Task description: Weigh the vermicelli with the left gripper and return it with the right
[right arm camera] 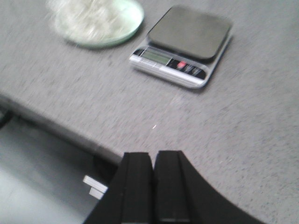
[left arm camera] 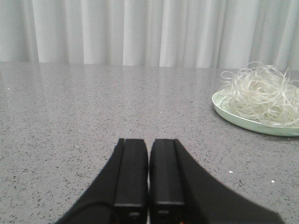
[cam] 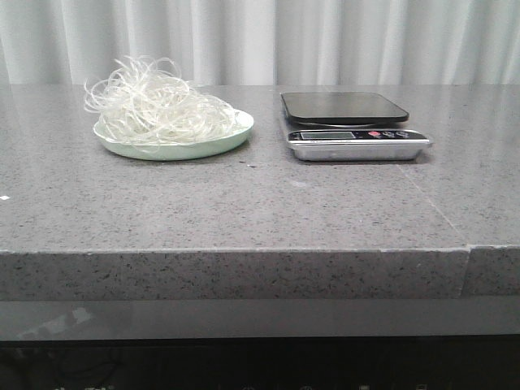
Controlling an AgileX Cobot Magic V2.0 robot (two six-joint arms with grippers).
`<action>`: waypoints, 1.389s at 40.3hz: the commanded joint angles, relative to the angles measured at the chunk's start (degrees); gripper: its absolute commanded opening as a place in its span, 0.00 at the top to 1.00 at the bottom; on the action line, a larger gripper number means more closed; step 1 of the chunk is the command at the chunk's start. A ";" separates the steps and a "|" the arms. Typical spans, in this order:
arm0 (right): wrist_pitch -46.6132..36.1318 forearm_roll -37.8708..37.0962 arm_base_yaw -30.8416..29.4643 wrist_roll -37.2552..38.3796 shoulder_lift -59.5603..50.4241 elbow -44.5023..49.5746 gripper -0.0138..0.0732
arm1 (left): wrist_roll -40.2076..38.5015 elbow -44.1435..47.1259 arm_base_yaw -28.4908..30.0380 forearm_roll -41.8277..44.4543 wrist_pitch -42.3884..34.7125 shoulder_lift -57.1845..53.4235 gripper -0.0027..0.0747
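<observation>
The vermicelli [cam: 154, 107] is a fluffy clump of thin whitish strands heaped on a pale green plate [cam: 231, 136] at the back left of the grey table. It also shows in the left wrist view [left arm camera: 259, 95] and, blurred, in the right wrist view [right arm camera: 91, 14]. A silver kitchen scale [cam: 351, 126] with a black weighing pad stands right of the plate and is bare; it shows in the right wrist view too [right arm camera: 184, 44]. My left gripper [left arm camera: 149, 142] is shut and empty, low over the table left of the plate. My right gripper [right arm camera: 153, 156] is shut and empty, above the table's front edge.
A white curtain [cam: 325, 36] hangs behind the table. The grey speckled table [cam: 244, 203] has a seam near its right front corner. Its front edge [right arm camera: 56, 123] drops to a darker floor area in the right wrist view. Neither arm shows in the front view.
</observation>
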 commanded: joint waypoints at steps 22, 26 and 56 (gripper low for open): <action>-43.20 5.70 -21.56 -0.19 -20.54 35.75 0.65 | -0.42 2.18 -0.13 -0.53 -4.84 -1.25 0.77; -44.13 5.79 -21.65 -0.19 -20.54 36.51 0.65 | -0.42 2.18 -0.13 -0.53 -4.84 -1.25 0.77; -44.23 5.79 -23.16 -0.19 -20.54 36.51 0.65 | -0.42 2.18 -0.13 -0.53 -4.84 -1.25 0.77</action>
